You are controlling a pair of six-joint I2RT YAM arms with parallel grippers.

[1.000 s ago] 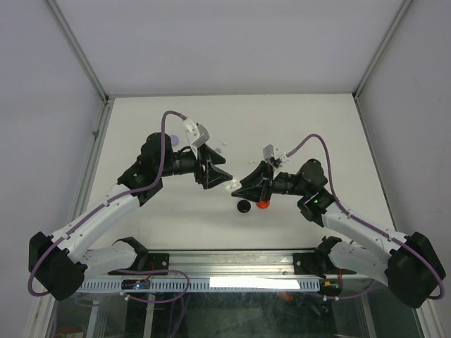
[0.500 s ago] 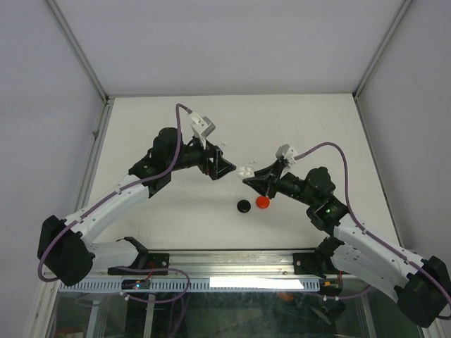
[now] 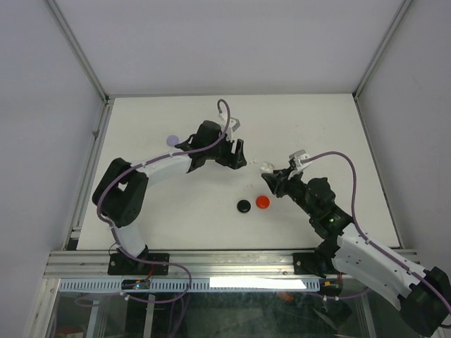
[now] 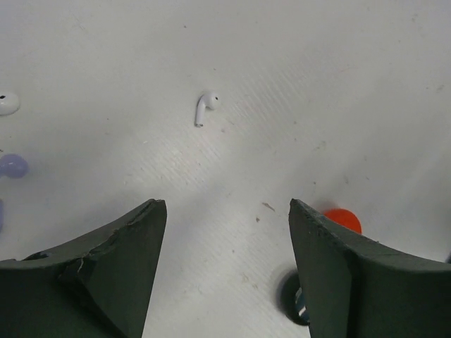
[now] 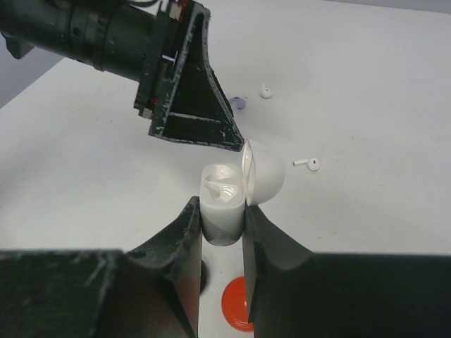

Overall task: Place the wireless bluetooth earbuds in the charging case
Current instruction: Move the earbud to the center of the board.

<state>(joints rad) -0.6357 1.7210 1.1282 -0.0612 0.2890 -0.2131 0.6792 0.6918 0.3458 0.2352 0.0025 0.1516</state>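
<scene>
The main risk lay at the left gripper: its fingertips were a short way to the side of the charging case and lower, with a clear gap between. A careless swing there would likely knock the lid shut or twist the case in its hold. The other danger was the pick itself. The white earbud was tiny and smooth and lay flat on the surface, so wide fingers coming down off-centre might flick it away rather than pinch it.

The left gripper's fingers stood well apart with nothing between them and only bare surface beneath. The right gripper was clamped on the lower body of the white case and held it upright above the surface, lid open and both wells showing. Whether either well was already filled could not be made out.

The white earbud rested beyond the left fingers, toward the far edge and clear of everything. A second white earbud and a small lavender piece lay farther off to one side. The red puck and black puck sat side by side mid-surface, nearer the near edge than either gripper.
</scene>
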